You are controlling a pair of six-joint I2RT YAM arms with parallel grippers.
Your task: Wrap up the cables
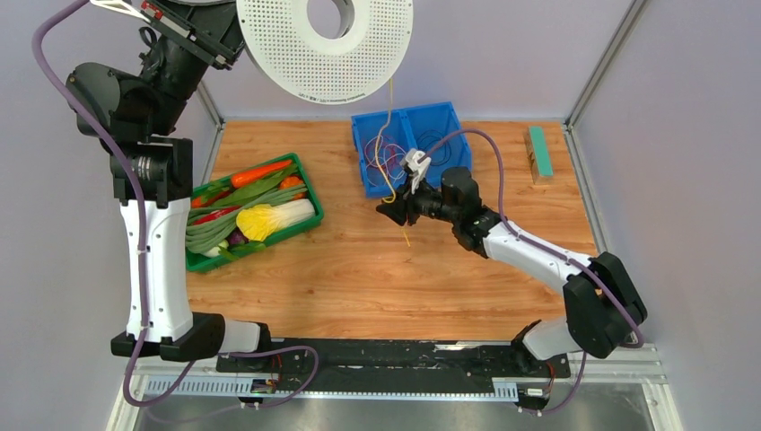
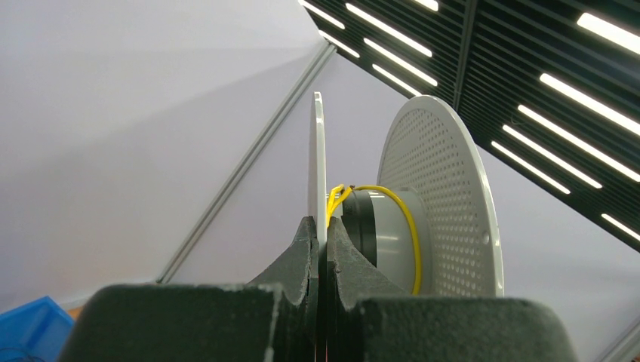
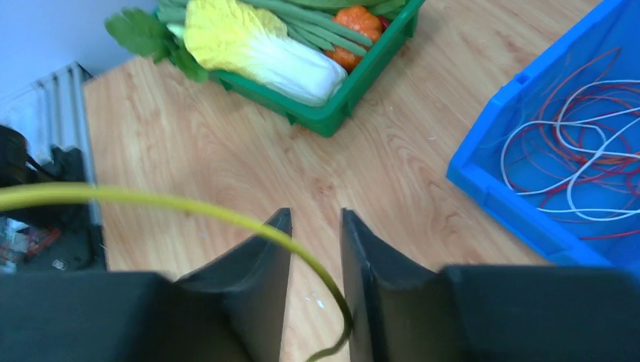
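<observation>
Wooden table (image 1: 359, 269) below; left gripper (image 2: 323, 249) clamped on the white spool (image 2: 438, 196) flange, held high; yellow cable (image 3: 189, 205) part-wound on the hub, hanging through the right gripper (image 3: 315, 253); jaws narrowly apart, not pinching.

I am counting one white perforated plastic spool (image 1: 296, 54), one thin yellow cable (image 3: 189, 205), one blue two-compartment bin (image 1: 453, 121), one green vegetable tray (image 1: 296, 231), one green-topped block (image 1: 539, 153).
</observation>
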